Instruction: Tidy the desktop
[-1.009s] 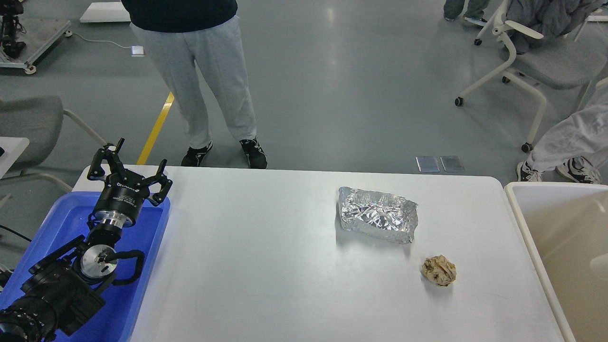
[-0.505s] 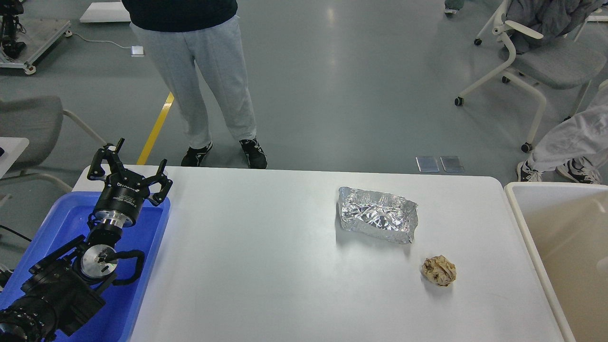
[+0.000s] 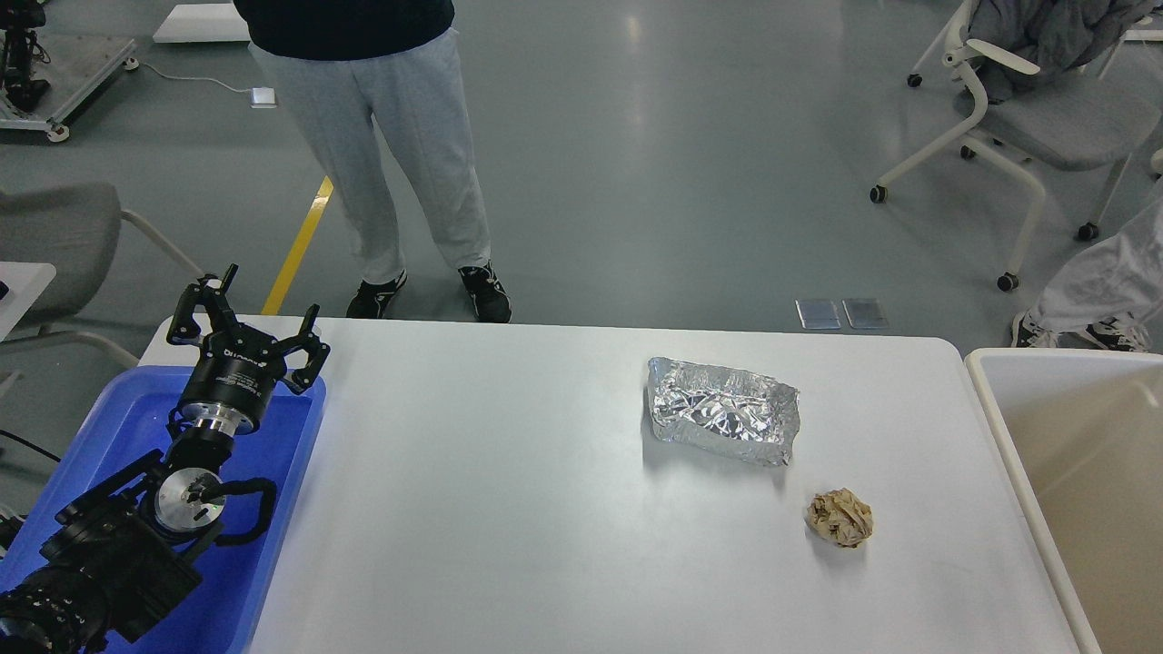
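With the left gripper (image 3: 247, 320) held spread at lower left, the thin foil tray (image 3: 723, 411) on the table (image 3: 509, 509) risks being crushed if pinched hard.

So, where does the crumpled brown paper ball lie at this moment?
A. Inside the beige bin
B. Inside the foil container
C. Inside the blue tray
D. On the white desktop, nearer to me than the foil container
D: the crumpled brown paper ball rests on the bare desktop, apart from the foil container and nearer to the camera than it.
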